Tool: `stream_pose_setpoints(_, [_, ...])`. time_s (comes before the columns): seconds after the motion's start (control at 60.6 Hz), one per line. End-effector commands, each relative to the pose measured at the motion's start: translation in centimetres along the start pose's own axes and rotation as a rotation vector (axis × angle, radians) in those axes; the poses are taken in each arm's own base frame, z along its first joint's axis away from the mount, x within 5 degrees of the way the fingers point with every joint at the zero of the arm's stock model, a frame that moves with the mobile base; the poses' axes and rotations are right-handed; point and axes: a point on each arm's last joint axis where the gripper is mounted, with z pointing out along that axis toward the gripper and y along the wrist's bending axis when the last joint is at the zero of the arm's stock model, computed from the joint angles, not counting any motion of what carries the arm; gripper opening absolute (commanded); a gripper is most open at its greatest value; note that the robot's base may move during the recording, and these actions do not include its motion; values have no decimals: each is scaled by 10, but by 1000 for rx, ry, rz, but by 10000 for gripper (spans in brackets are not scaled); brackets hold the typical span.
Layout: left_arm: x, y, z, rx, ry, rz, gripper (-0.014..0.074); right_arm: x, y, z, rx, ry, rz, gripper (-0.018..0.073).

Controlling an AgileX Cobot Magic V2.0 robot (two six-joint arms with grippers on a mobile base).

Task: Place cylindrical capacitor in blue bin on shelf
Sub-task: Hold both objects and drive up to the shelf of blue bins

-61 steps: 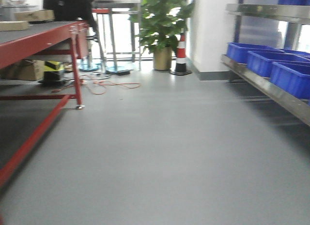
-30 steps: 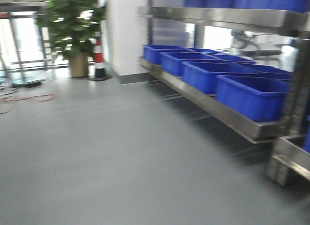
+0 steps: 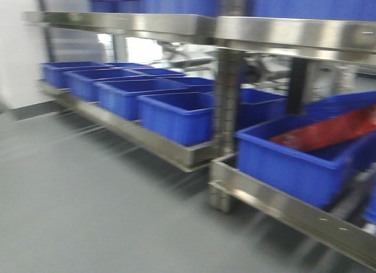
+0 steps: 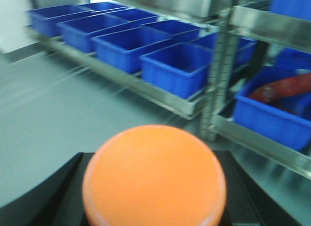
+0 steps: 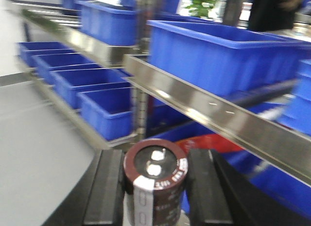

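Observation:
The cylindrical capacitor (image 5: 155, 175) is dark brown with a white stripe and two silver terminals on top. It stands upright between the black fingers (image 5: 109, 187) of my right gripper (image 5: 155, 189), which is shut on it. The steel shelf (image 5: 218, 119) with blue bins (image 5: 214, 56) is close ahead of it. In the front view the shelf rail (image 3: 282, 211) carries a row of blue bins (image 3: 176, 117). My left gripper (image 4: 154, 187) holds an orange round object (image 4: 154, 175) that hides its jaws. The shelf (image 4: 160, 92) lies ahead of it.
The nearest bin on the right (image 3: 294, 158) holds a red packet (image 3: 335, 132). A steel upright post (image 3: 226, 126) separates two shelf bays. An upper tier rail (image 3: 176, 23) carries more blue bins. Grey floor (image 3: 70, 202) lies in front of the shelf.
The front view has swung right, away from the red-framed table, plant and cone. The shelf and its blue bins now fill the view and are much nearer.

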Motion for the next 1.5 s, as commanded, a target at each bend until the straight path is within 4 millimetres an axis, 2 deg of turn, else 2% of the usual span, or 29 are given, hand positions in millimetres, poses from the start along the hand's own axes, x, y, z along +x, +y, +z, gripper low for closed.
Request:
stream_pose_setpoints(0.0, [-4, 0, -3, 8, -40, 1, -111, -4, 0, -2, 5, -35, -6, -132])
stream_pose_setpoints(1.486, [-4, 0, -3, 8, -40, 1, -111, -4, 0, -2, 5, -35, -6, -132])
